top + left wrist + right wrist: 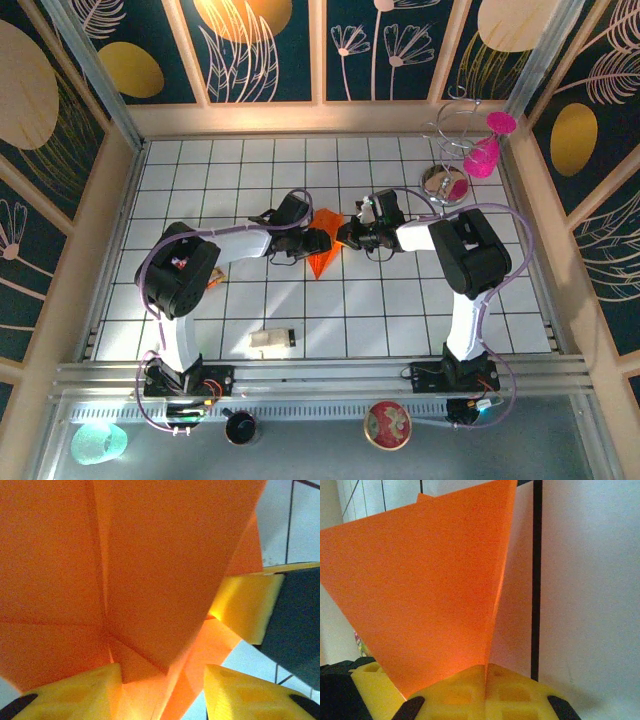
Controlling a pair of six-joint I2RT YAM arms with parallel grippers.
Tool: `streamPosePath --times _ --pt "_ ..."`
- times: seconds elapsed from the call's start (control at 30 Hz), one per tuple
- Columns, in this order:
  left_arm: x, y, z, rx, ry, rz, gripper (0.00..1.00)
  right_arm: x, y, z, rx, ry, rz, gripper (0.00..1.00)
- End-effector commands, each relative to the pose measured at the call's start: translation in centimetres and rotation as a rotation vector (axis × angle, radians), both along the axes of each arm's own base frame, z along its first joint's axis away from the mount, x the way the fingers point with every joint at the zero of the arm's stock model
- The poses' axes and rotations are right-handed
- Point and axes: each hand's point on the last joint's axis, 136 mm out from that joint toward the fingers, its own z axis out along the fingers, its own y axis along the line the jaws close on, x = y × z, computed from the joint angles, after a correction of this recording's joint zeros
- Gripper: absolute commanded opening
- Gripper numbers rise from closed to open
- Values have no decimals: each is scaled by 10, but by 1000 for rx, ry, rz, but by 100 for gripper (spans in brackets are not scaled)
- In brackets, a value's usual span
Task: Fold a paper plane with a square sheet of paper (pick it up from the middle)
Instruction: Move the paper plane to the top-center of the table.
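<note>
The square sheet of paper (pixel 325 252) is bright orange and folded into a pointed paper plane shape, held up at the middle of the tiled table between both arms. My right gripper (pixel 347 236) is shut on its edge; in the right wrist view the yellow fingers (pixel 455 695) meet on the paper (pixel 430 590) at the gripper (pixel 486 672). My left gripper (pixel 316 241) is at the paper's left side. In the left wrist view it (pixel 162 695) stands open, the creased paper (pixel 150 570) lying between its jaws with a gap on the right. The right gripper's finger (pixel 245 605) shows there too.
A beige block (pixel 272 340) lies near the front of the table, and a small wrapper (pixel 215 280) sits by the left arm. A wire stand with pink cups (pixel 470 150) is at the back right. Wooden walls (pixel 120 200) ring the table.
</note>
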Motion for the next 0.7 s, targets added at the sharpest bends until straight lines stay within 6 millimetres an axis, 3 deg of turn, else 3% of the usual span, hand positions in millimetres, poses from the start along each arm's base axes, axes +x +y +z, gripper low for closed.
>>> streamPosePath --times 0.0,0.3,0.67 --pt "0 5 -4 58 3 -8 47 2 4 0 15 8 7 0" --pt "-2 5 -6 81 -1 -11 50 1 7 1 27 7 17 0" --pt "-2 4 -9 133 -7 -19 46 0 17 13 85 -14 53 2"
